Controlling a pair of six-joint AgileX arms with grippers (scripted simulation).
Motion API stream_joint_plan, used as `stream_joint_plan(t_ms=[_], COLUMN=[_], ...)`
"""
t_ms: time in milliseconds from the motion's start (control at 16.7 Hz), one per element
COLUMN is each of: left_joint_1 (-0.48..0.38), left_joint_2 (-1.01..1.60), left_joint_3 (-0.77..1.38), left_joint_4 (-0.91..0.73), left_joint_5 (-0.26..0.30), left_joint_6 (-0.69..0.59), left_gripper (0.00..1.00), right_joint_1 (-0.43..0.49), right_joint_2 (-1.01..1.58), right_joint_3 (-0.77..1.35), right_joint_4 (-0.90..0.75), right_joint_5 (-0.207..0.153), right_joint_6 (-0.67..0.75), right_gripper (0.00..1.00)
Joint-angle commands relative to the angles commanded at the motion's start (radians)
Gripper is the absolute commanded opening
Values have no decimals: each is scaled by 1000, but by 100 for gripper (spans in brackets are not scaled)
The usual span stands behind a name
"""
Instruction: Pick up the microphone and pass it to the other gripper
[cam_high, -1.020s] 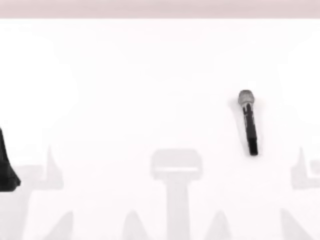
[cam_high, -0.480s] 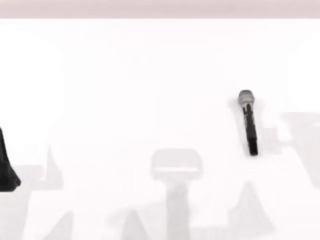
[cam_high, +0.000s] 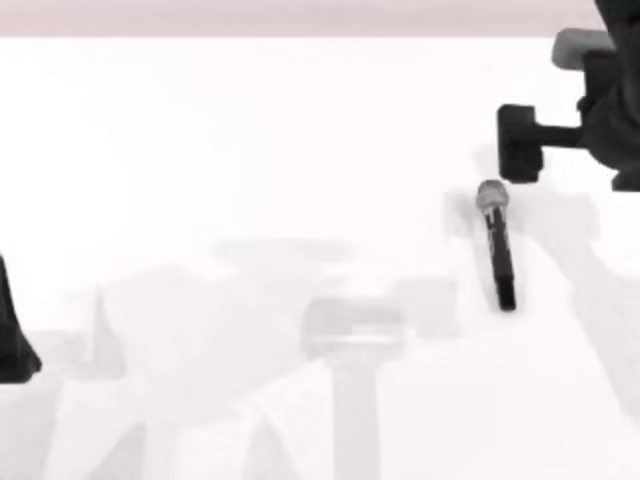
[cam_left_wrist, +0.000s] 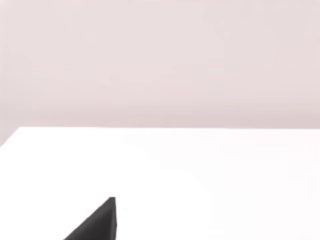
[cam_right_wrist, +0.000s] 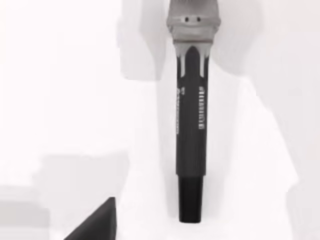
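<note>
The right arm's tool (cam_high: 520, 143) has swung into the top view at about two o'clock — its opening I cannot tell — poised above the microphone (cam_high: 497, 244), which lies untouched on the right of the surface (cam_high: 250, 150), so the pick-up is only starting.

Slim handheld microphone with a straight black handle and a rounded grey mesh head (cam_high: 496, 243), lying flat on the white table (cam_high: 300, 150), right of centre. Head toward the far edge, handle toward the near edge, tipped slightly so the butt end sits a little further right than the head. Seen close in the right wrist view (cam_right_wrist: 192, 125): grey collar with pointed tongues running down onto the dark barrel, small pale markings along the handle, a darker, narrower end cap at the butt. Untouched, resting free on the surface, its faint shadow beside it.
</note>
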Motion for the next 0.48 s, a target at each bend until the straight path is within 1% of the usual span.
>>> stream_joint_plan(t_ms=[240,480], left_joint_1=[0,0], left_joint_2=[0,0], left_joint_3=[0,0], left_joint_4=[0,0], left_joint_5=[0,0], left_joint_6=[0,0], left_gripper=[100,100], right_joint_1=[48,68], right_joint_2=[251,353], right_joint_3=[190,264], right_joint_4=[-145,-216], right_joint_5=[8,15], right_joint_6=[50,71], right_gripper=[100,100])
